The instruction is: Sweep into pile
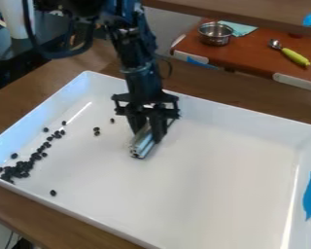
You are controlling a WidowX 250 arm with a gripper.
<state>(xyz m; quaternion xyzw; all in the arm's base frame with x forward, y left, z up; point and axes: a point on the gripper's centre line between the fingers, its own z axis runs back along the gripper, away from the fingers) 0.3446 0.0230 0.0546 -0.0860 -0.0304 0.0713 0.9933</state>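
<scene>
1 gripper [147, 134], approx mid-tray toward the far side, closed on 1 bar [142, 145], a silvery metal one. Fingers are only apart by the bar's thickness, one each side. Bar's long axis runs on a slant, upper R to lower L in the view, w/ the near end pointing down-left toward the camera. Can't tell if that end touches the tray floor tbh.

1 tray [229, 194], white, w/ the bar and all the dark bits [16, 170] inside its walls. Exact no. of bits = can't say bc they overlap in the clump, but def 20+. Clump's in the L corner, and a loose trail runs from it up-right along the L side. Strays: 1 near the front wall, 2 touching or nearly so L of the gripper, 1 more just up-right of those 2.

Other stuff: 1 piece of blue tape on the tray's R rim. Behind, on a red-brown table [252, 57]: 1 metal pot [215, 34], 1 cloth [239, 28] beside it, 1 spoon [291, 54] w/ a lime-yellow handle, bowl end pointing up-left.
</scene>
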